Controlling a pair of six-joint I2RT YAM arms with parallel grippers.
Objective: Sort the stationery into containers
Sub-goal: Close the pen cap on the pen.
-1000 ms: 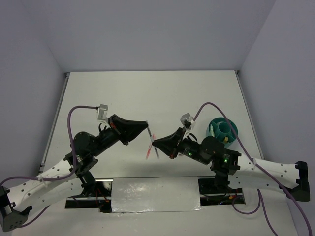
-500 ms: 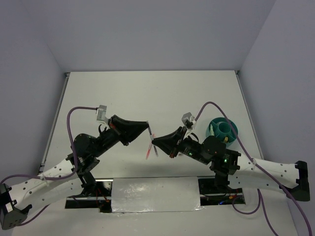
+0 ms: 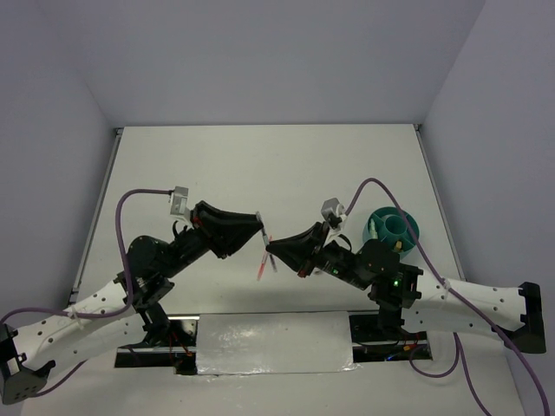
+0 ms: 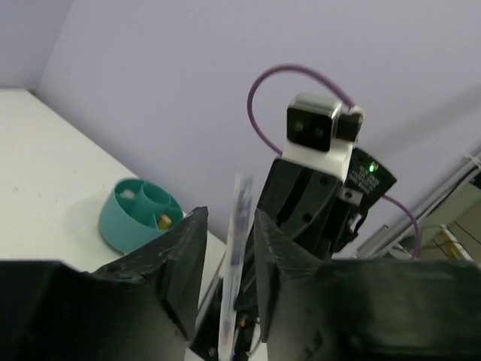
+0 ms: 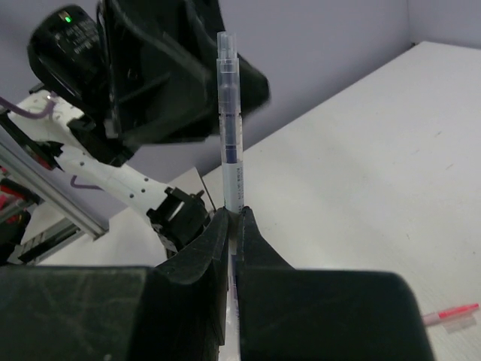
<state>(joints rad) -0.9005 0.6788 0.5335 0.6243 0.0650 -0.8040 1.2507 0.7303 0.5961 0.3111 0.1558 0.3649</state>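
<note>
Grey pen (image 5: 229,143) pinched in right claw (image 5: 234,215), inside the parted left claw (image 4: 228,219)

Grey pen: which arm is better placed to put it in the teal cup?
Likely right: the right tool is shut on the grey pen, the left tool stands open around it, and the teal cup sits on that side.

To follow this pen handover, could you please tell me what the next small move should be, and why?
Probably close the left gripper on the pen again: its jaws stand apart around it, while the right gripper is shut on it, so the right one can then open and take a new grip.
</note>
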